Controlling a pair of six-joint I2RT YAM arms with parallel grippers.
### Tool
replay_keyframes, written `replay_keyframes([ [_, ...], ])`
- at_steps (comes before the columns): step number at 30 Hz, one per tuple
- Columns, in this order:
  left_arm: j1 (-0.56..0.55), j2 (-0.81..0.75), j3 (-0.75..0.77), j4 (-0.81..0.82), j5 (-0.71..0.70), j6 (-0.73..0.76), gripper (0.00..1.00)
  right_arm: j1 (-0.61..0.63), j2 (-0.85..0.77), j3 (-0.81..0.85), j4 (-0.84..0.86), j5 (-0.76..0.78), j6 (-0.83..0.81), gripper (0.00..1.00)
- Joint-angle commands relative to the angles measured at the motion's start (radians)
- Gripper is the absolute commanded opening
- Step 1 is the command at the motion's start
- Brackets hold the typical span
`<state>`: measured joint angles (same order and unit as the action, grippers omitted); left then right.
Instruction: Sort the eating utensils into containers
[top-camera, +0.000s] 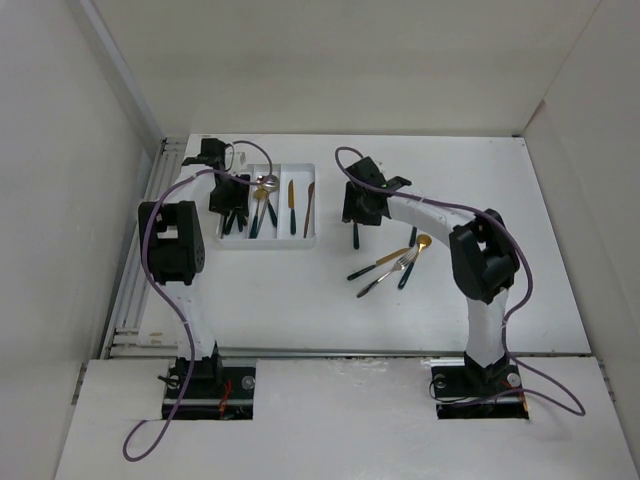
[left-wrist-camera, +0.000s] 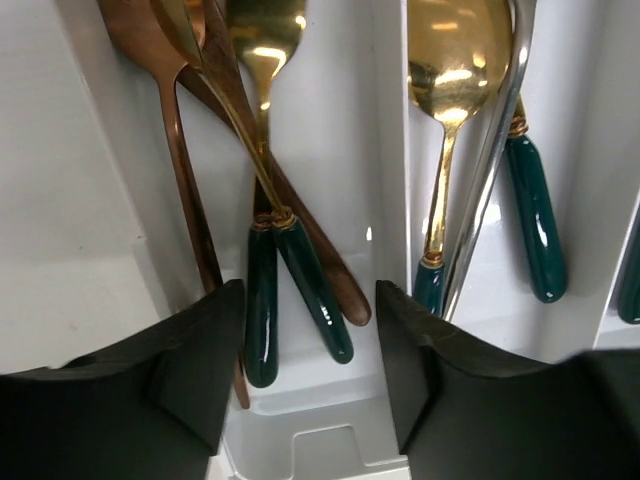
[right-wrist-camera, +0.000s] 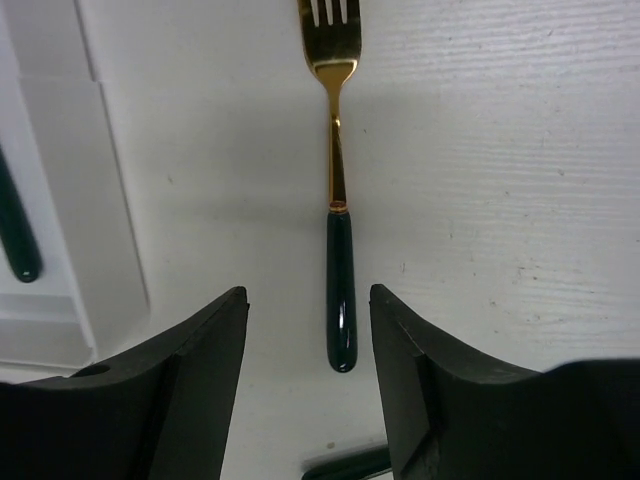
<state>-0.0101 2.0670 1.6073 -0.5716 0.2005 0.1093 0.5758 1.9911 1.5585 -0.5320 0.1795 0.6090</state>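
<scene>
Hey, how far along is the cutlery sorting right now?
Partly done: several utensils already lie in the white tray. Nothing is gripped: the left gripper hangs over the tray, jaws open, and the right gripper is open above a gold fork on the table. Left: that fork plus a few loose pieces beside it.

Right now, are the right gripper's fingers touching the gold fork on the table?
Apart. The right wrist view shows white table between the gold fork and both fingers of the right gripper.
</scene>
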Motion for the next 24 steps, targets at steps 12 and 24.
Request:
replay_keyframes([
  [12,0.012,-0.131,0.167,-0.119,-0.038,-0.031,0.55,0.027,0.104,0.066,-0.036,0.073,-0.057,0.53],
  [24,-0.013,-0.251,0.131,-0.139,-0.056,0.027,0.58,0.027,0.222,0.186,-0.1,0.075,-0.098,0.0],
])
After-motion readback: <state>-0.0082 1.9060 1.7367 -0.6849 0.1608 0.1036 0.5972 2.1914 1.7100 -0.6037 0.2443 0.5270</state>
